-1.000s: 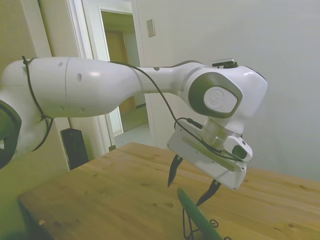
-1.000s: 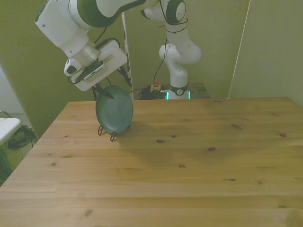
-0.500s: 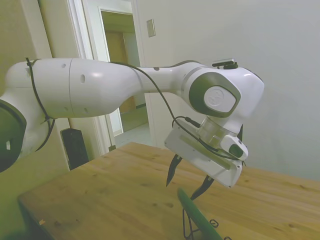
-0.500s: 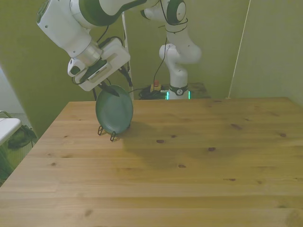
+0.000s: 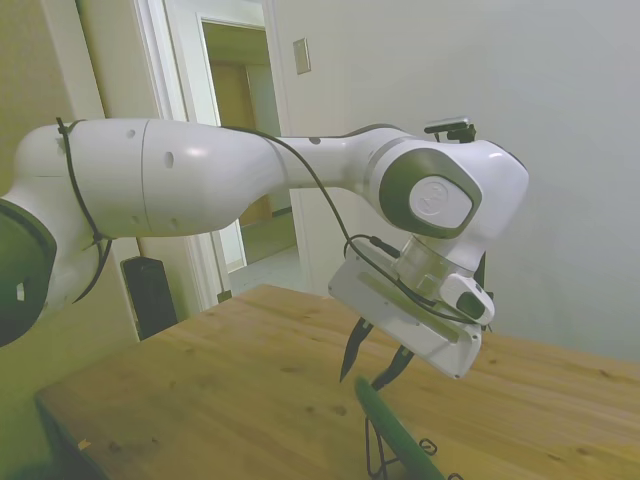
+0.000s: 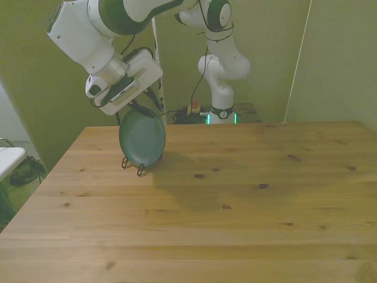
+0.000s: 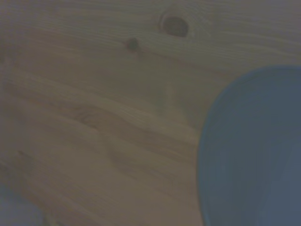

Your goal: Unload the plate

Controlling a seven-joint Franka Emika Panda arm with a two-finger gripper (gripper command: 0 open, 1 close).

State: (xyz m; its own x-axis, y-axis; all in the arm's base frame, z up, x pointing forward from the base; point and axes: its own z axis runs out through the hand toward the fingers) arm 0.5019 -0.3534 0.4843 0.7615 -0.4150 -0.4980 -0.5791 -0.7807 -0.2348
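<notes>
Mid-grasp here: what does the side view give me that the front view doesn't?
Only the side view shows the plate edge-on as a thin tilted strip, with the end effector just above its top rim and its two dark fingers close together; contact cannot be confirmed.

Only the front view shows the plate's full round face, the wire rack's feet on the table, and bare wood toward the front view's right.

Both show the plate standing in the rack, not yet lifted out.
</notes>
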